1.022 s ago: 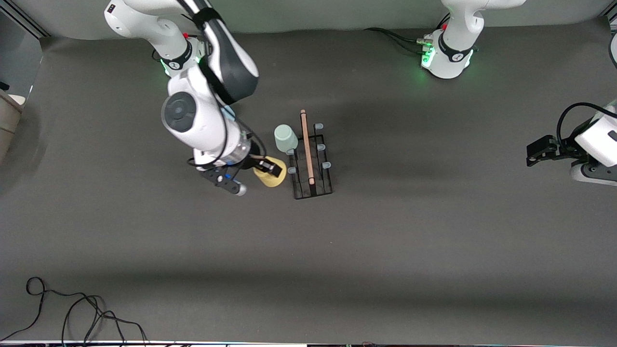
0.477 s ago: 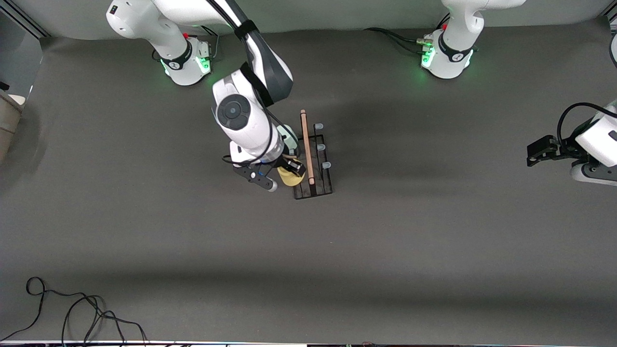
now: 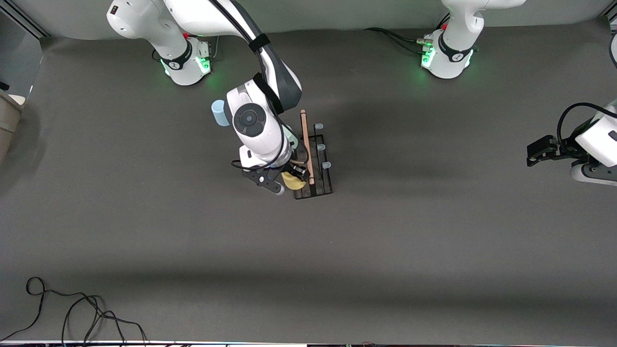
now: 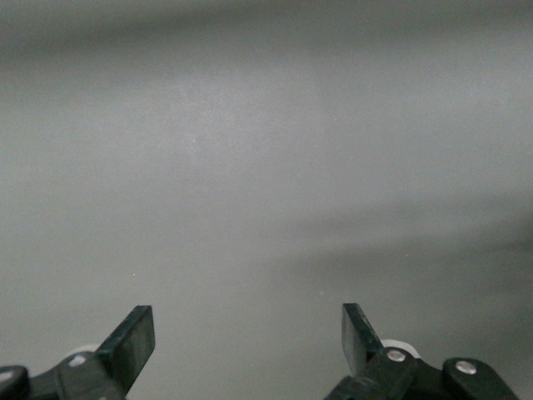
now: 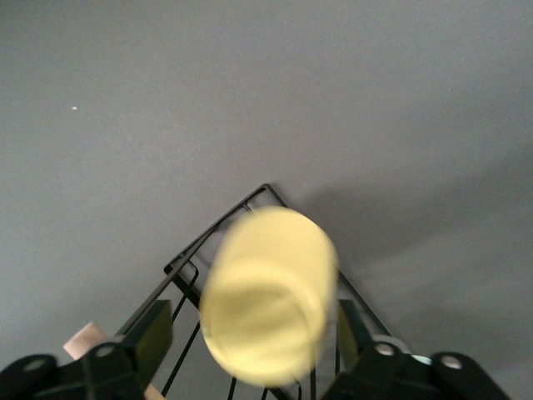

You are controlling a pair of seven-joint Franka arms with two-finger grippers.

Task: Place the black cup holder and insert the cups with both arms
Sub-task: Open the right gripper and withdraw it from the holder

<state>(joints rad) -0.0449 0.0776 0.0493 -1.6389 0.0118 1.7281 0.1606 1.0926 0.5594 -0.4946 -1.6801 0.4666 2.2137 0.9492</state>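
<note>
The black cup holder [image 3: 314, 189] with its wooden rod handle [image 3: 305, 144] stands mid-table. My right gripper [image 3: 291, 176] hangs over the holder's corner nearest the front camera, on the right arm's side. Its fingers [image 5: 154, 337] stand open on either side of the yellow cup [image 5: 268, 296], which is blurred over the holder's wires [image 5: 218, 227]. Whether that yellow cup [image 3: 292, 181] sits on a peg I cannot tell. The light blue cup [image 3: 219, 112] stands on the table beside the right arm. The grey-green cup is almost wholly hidden under that arm. My left gripper [image 4: 248, 335] waits open and empty.
The left arm's hand [image 3: 542, 149] hangs high at its end of the table. Two green-lit bases [image 3: 188, 62] [image 3: 446, 58] stand along the edge farthest from the front camera. A black cable [image 3: 72, 308] loops near the front edge at the right arm's end.
The right arm carried the yellow cup sideways to the holder's corner, then spread its fingers off it. The light blue cup came into sight; the grey-green cup got covered. The left arm stayed still.
</note>
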